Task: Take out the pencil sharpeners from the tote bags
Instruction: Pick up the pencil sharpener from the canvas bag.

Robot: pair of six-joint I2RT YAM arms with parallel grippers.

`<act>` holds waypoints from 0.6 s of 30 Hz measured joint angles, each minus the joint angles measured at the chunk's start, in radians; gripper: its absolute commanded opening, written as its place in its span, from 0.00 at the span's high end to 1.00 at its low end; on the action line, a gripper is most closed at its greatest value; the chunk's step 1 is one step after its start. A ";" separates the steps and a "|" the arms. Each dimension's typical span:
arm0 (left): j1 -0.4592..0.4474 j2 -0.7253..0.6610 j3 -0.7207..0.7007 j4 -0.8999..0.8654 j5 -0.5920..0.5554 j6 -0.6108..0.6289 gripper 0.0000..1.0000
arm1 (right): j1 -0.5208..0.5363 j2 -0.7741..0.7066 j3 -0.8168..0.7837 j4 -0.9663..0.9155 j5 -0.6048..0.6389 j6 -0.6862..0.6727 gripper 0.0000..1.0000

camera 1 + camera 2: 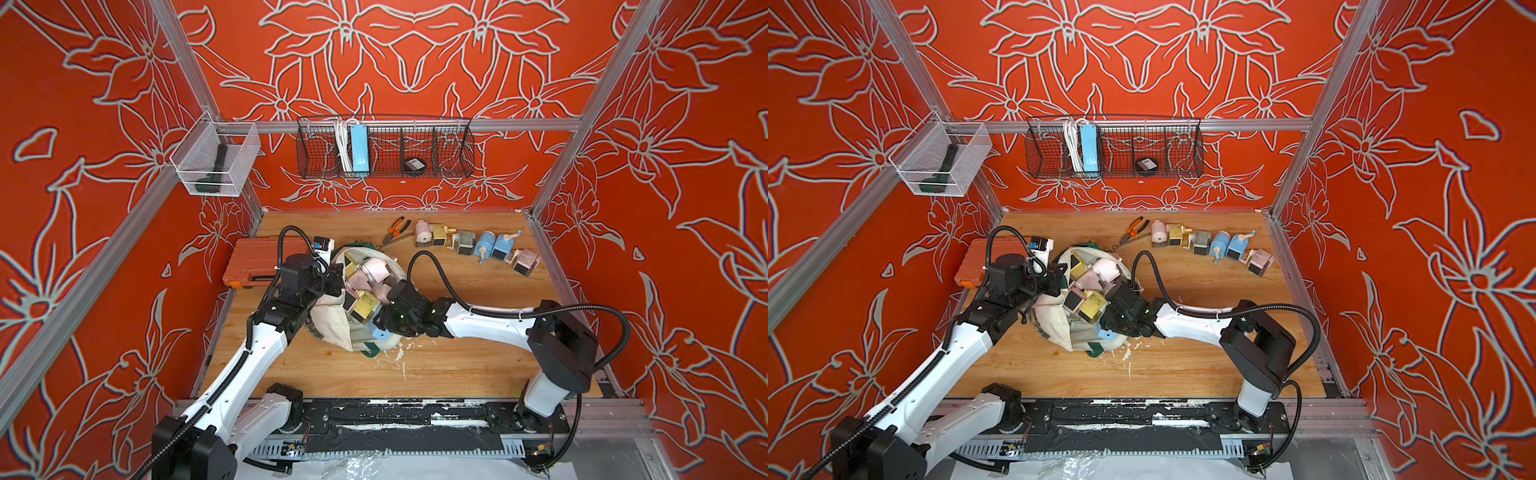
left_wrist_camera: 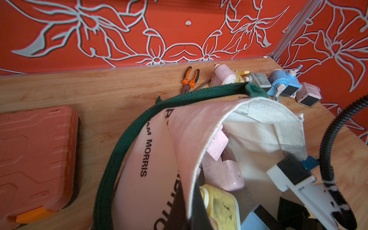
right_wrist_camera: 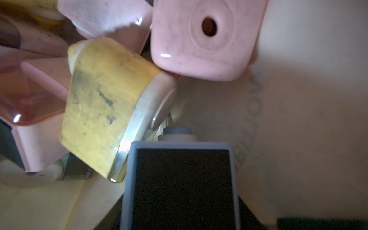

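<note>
On your wooden tabletop (image 1: 457, 361), the floppy cream canvas tote bag (image 1: 328, 320) slumps open, rim pinched tight by your left gripper (image 1: 336, 286). Boxy, scuffed plastic pencil sharpeners (image 1: 365, 305) fill it. Your right gripper (image 1: 391, 298) reaches inside; its jaws are just over half open.

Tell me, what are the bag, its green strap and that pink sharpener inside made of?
The tote bag looks like matte cream canvas: woven, creased, with a stitched hem. Its strap looks like coarse green webbing, its weave showing. The pink sharpener looks like hard glossy plastic: smooth rounded corners, a bright glint, grey scuffs.
</note>
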 measured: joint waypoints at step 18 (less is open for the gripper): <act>-0.001 0.025 0.001 0.007 -0.040 -0.011 1.00 | 0.016 -0.525 -0.030 -0.077 0.130 -0.557 0.67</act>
